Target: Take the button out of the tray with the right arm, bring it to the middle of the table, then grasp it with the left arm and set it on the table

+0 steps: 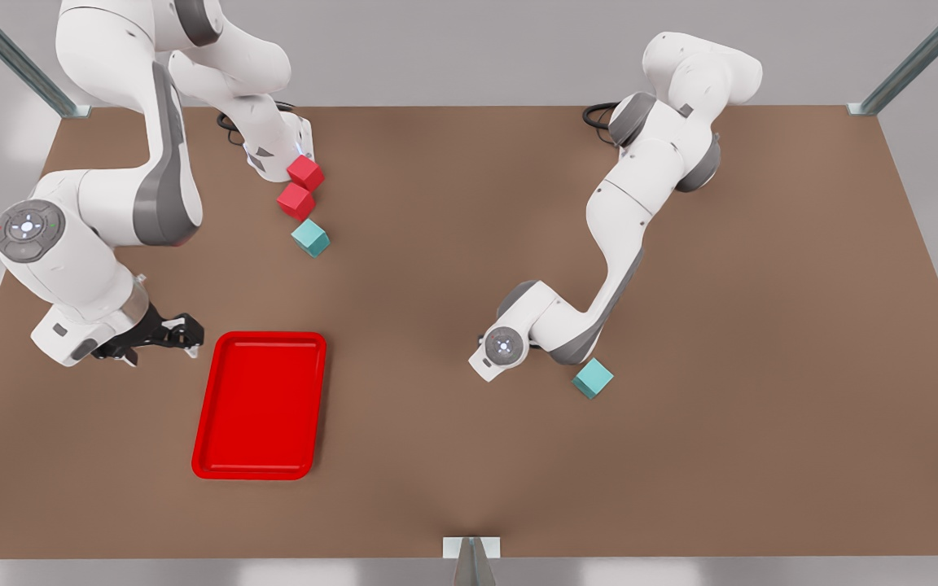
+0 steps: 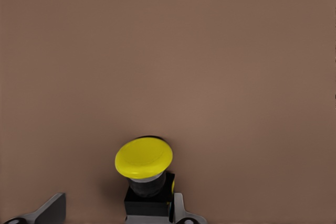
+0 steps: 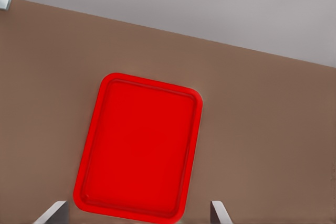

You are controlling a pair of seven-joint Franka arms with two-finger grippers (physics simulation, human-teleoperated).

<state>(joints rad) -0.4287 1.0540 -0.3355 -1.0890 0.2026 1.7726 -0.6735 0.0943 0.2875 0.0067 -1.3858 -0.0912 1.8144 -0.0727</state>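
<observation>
red tray (image 1: 261, 407), yellow-capped button (image 2: 144, 157), brown table (image 1: 681, 456)

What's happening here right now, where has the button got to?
The button is out of the tray, which lies empty on the table. The left claw sits low at the button, one finger against its dark body, the other apart. The right claw waits open beside the tray.

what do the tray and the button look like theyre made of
The tray looks like moulded plastic: uniform bright red, semi-gloss, soft highlights along its rounded raised rim. The button also reads as plastic: smooth, faintly shiny yellow cap on a matte black boxy body, with a grey band between. These are renders, so both are guesses. The button stands on the matte brown table, beside one of the left gripper's fingers.
</observation>
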